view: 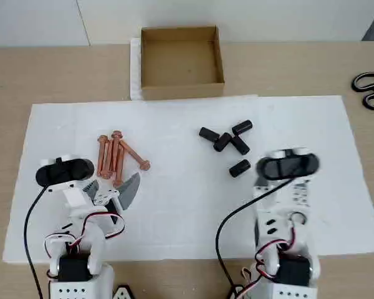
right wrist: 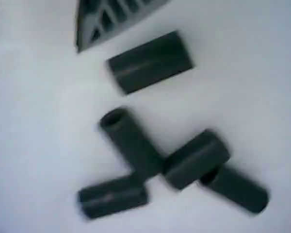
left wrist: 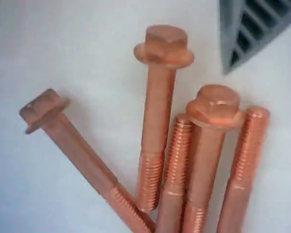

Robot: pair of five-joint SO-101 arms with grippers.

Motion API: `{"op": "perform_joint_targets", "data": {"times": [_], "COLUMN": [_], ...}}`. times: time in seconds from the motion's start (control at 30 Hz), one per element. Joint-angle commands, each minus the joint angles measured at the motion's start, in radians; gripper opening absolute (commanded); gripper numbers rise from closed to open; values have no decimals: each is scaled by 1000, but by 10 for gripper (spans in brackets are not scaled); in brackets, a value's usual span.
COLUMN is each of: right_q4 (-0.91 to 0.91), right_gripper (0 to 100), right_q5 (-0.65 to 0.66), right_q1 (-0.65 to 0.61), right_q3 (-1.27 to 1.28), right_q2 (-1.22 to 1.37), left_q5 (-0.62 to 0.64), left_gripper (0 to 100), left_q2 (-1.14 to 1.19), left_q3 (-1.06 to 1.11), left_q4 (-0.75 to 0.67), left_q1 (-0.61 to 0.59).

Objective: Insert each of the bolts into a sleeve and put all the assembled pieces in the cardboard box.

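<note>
Several copper bolts lie bunched on the white sheet at the left, and the left wrist view shows them close up. My left gripper is open just in front of them, one grey finger beside the bolt heads. Several black sleeves lie at centre right, one sleeve apart and nearer the right arm. My right gripper hangs beside that lone sleeve, its finger standing alone with nothing held. The cardboard box stands at the back, empty.
Black scissors lie on the bare wooden table at the far right. The white sheet has free room between the bolts and the sleeves. A strip of white foam lies along the box's left side.
</note>
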Motion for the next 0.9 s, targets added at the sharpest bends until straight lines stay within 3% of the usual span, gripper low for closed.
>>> {"op": "perform_joint_targets", "data": {"times": [0.0, 0.13, 0.27, 0.4, 0.53, 0.67, 0.87], "right_q4": [-33, -25, -47, -59, -44, 133, 559], "right_gripper": [195, 195, 195, 195, 195, 195, 195], "right_q5": [101, 252, 269, 267, 267, 267, 218], "right_q1": [139, 168, 170, 166, 166, 157, 27], "right_q3": [-163, -264, -351, -419, -531, -770, -1215], "right_q2": [-15, -15, 1, 101, 375, 731, 1201], "left_q5": [3, -23, -172, -218, -219, -273, -508], "left_gripper": [354, 354, 354, 354, 354, 354, 354], "left_q2": [-5, -3, 54, 281, 614, 948, 1316], "left_q3": [-73, -237, -363, -484, -697, -960, -1277], "left_q4": [51, 120, 147, 110, 127, 242, 499], "left_q1": [-5, -75, -147, -233, -239, -236, -236]}}
